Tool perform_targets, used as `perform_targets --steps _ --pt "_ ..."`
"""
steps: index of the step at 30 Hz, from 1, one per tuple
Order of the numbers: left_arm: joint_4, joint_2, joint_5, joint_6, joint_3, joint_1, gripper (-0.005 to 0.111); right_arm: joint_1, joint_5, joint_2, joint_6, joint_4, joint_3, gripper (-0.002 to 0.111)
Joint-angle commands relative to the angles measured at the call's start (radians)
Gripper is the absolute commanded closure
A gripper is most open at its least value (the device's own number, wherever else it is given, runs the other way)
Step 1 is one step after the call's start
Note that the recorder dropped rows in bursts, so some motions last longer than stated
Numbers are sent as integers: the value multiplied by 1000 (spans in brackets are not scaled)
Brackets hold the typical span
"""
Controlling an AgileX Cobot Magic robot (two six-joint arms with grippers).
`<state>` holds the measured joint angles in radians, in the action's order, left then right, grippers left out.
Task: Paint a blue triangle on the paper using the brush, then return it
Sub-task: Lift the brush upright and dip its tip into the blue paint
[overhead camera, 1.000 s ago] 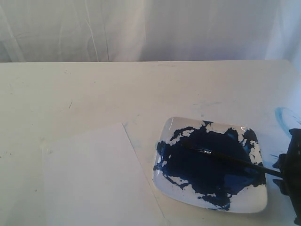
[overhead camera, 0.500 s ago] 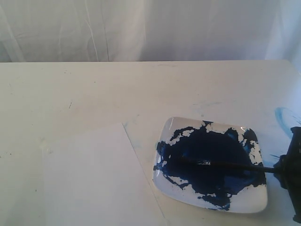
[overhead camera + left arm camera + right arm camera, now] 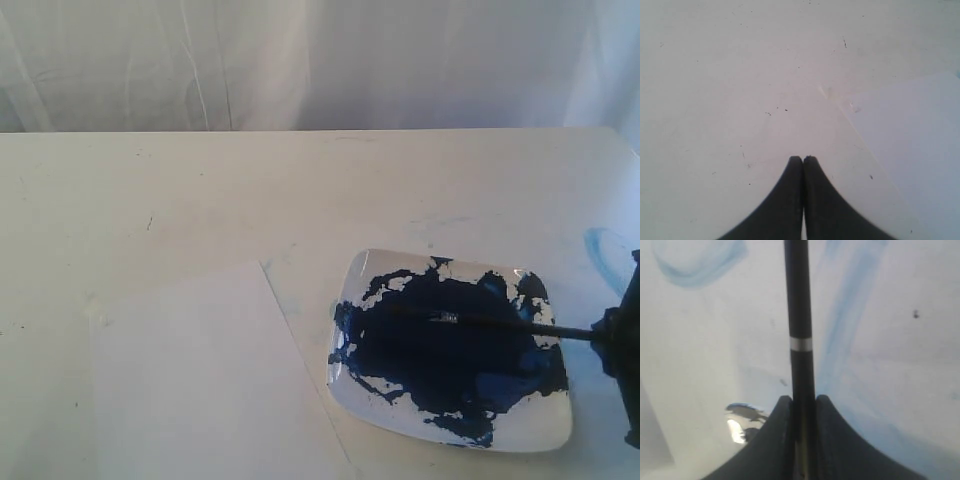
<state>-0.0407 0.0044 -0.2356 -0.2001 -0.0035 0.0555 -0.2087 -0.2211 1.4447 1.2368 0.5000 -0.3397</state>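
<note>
paper (image 3: 200, 380) left of plate (image 3: 542, 427) | brush (image 3: 500, 323) over plate | both on table (image 3: 200, 200)

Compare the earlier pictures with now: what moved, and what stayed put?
The right hand, gripping the brush, moved up the exterior view, swinging the handle more level across the plate; its tip stayed in the paint. Plate and blank paper did not move.

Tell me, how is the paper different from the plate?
The paper is bare white; the plate holds a big dark blue paint pool. The paper has sharp corners and looks dull; the plate has rounded corners and looks glossy. Nothing is over the paper, while the brush reaches over the plate. Both are white and sit on the table.
</note>
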Motion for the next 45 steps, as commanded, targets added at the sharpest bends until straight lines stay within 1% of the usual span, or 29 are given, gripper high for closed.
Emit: perform_targets --steps 1,4,7,9,12,14,15,17,20,22,23,26,27,28,29,30,32,34,38,41,45 --pt "2 -4 4 -2 4 5 107 -1 -80 -81 -2 -5 1 106" --pt "2 -4 4 -2 4 5 107 -1 -164 -140 -5 -83 1 106" --pt "2 -4 4 -2 4 5 107 -1 -329 -193 -14 -237 1 106" --pt "2 -4 4 -2 4 5 107 -1 -468 -220 -99 -324 1 106" --pt "2 -4 4 -2 4 5 107 -1 -663 -250 -290 -411 1 106" --pt "2 -4 4 -2 4 5 107 -1 -761 -269 -339 -472 -1 106" --pt "2 -4 4 -2 4 5 107 -1 -773 -283 -346 -500 -7 107" --pt "2 -4 4 -2 4 5 107 -1 -704 -308 -349 -563 -34 108" --pt "2 -4 4 -2 4 5 107 -1 -443 -339 -359 -713 -110 108" --pt "2 -4 4 -2 4 5 107 -1 -304 -351 -353 -876 -171 108" --pt "2 -4 4 -2 4 5 107 -1 -240 -367 -307 -1010 -215 108" --pt "2 -4 4 -2 4 5 107 -1 -204 -399 -215 -1232 -288 108" --pt "2 -4 4 -2 4 5 107 -1 -204 -412 -178 -1333 -314 108" --pt "2 -4 4 -2 4 5 107 -1 -199 -417 -170 -1371 -326 108" --pt "2 -4 4 -2 4 5 107 -1 -182 -419 -130 -1462 -348 108" --pt "2 -4 4 -2 4 5 107 -3 -172 -419 -101 -1510 -359 108" --pt "2 -4 4 -2 4 5 107 -42 -159 -410 24 -1729 -395 108" --pt "2 -4 4 -2 4 5 107 -85 -161 -405 144 -1866 -425 108" --pt "2 -4 4 -2 4 5 107 -180 -163 -405 159 -1984 -449 108" --pt "2 -4 4 -2 4 5 107 -226 -145 -390 161 -2047 -449 108" --pt "2 -4 4 -2 4 5 107 -270 -141 -337 148 -2084 -449 108"
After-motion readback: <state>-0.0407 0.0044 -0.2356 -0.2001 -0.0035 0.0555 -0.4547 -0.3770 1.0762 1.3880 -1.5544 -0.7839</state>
